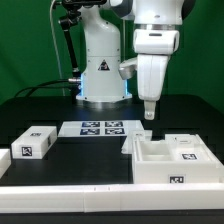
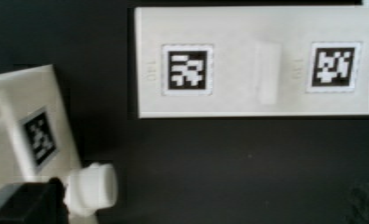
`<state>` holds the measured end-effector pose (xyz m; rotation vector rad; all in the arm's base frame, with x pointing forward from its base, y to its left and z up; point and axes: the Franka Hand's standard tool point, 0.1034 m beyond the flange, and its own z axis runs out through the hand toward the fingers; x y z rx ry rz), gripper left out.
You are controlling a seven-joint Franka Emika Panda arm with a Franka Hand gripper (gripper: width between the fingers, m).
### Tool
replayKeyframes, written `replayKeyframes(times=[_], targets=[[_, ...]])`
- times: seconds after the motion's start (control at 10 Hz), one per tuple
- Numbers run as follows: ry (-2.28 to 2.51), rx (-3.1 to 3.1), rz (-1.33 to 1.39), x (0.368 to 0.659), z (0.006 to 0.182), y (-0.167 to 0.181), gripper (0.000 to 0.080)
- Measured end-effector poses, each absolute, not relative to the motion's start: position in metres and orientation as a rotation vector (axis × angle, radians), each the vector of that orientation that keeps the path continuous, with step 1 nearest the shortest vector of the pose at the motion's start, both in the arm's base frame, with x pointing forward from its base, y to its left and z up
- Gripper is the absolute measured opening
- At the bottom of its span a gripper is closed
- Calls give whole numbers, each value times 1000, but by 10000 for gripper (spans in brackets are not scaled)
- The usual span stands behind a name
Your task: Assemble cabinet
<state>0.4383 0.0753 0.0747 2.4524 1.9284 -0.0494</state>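
Hanging above the table (image 1: 40, 112), the gripper (image 1: 148, 116) holds nothing, with its fingers spread wide. The cabinet (image 1: 170, 162) rests near it, at the exterior view's right. A loose white block (image 1: 35, 142) lies well apart.

Cabinet body (image 1: 155, 175): white open-topped box, upright, lower right of frame, square tags on front wall and inside. White tagged block (image 1: 35, 142) lower left, well apart.
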Motion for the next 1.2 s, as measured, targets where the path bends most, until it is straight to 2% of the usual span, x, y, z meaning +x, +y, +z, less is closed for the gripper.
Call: replayKeyframes(times=[0.3, 0.7, 1.2], targets=[[1924, 2476, -52, 421, 60, 70, 796], [1915, 2504, -59, 414, 42, 62, 796], [1914, 2524, -70, 408, 28, 60, 796]])
